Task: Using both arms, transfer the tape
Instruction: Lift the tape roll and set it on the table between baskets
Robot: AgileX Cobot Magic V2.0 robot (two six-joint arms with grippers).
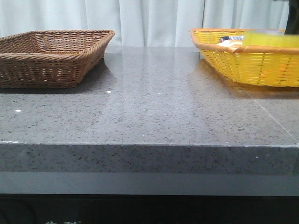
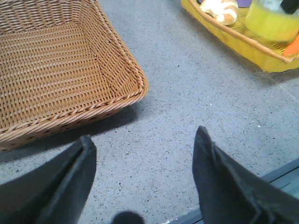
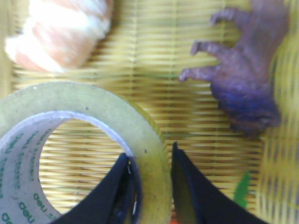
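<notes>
The tape [image 3: 93, 140] is a wide yellow roll with a white core and green print, inside the yellow basket [image 3: 196, 121]. My right gripper [image 3: 149, 151] is shut on the roll's wall, one finger inside the core and one outside. In the front view the tape [image 1: 264, 38] shows blurred above the yellow basket's rim [image 1: 224, 48] at the back right. In the left wrist view the tape [image 2: 273, 21] has a dark gripper tip on top. My left gripper [image 2: 144, 135] is open and empty over the bare grey table [image 2: 187, 93], beside the brown basket [image 2: 135, 79].
The empty brown wicker basket [image 1: 51, 56] stands at the back left. The yellow basket also holds a bread roll [image 3: 60, 32], a purple hand-shaped toy [image 3: 243, 70] and an orange item [image 2: 292, 46]. The table's front edge [image 1: 149, 144] is near.
</notes>
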